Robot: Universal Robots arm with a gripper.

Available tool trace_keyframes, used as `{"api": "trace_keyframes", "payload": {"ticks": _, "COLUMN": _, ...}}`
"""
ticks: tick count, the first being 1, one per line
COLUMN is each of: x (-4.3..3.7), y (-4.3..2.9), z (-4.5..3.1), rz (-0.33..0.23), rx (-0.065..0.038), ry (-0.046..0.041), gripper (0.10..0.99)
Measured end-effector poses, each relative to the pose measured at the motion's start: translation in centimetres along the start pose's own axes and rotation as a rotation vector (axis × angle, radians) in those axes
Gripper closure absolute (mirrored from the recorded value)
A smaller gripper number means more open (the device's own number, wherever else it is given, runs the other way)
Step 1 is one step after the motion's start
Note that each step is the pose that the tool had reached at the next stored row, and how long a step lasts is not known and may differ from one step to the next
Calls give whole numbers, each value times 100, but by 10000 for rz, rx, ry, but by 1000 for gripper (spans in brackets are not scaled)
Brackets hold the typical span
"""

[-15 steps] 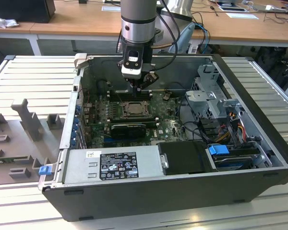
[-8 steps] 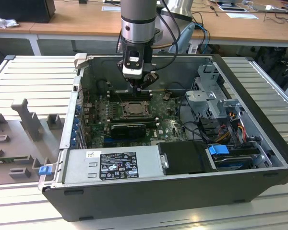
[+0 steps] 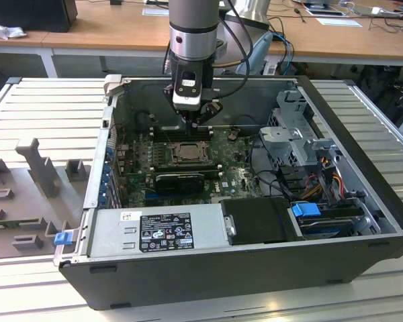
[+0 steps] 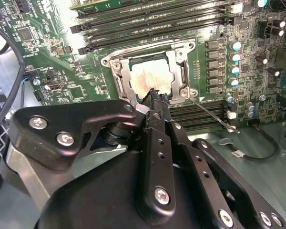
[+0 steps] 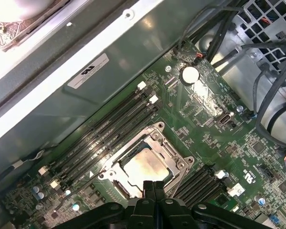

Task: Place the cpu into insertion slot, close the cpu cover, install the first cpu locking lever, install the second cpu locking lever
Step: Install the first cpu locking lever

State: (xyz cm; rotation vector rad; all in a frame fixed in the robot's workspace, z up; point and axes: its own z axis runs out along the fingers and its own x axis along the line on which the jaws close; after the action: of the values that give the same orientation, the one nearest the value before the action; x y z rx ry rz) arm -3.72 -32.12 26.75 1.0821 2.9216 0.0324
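on the exterior view's left we had a grey fixture tray (image 3: 47,215), well apart from the gripper (image 3: 198,124). upper middle of that frame, the gripper hung just over the insertion slot (image 3: 186,153), fingers pressed together. in the second wrist view the cpu (image 4: 150,78) sat in the slot, cpu cover (image 4: 118,71) down around it.

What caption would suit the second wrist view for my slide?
Shut pincer tip at the edge of the cpu cover, closed over the seated cpu.
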Motion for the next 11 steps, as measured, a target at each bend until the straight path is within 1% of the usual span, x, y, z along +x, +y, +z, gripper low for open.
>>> {"api": "trace_keyframes", "payload": {"ticks": 11, "x": 0, "y": 0, "z": 0, "rz": -316, "rx": -5, "ry": 9, "gripper": 980}}
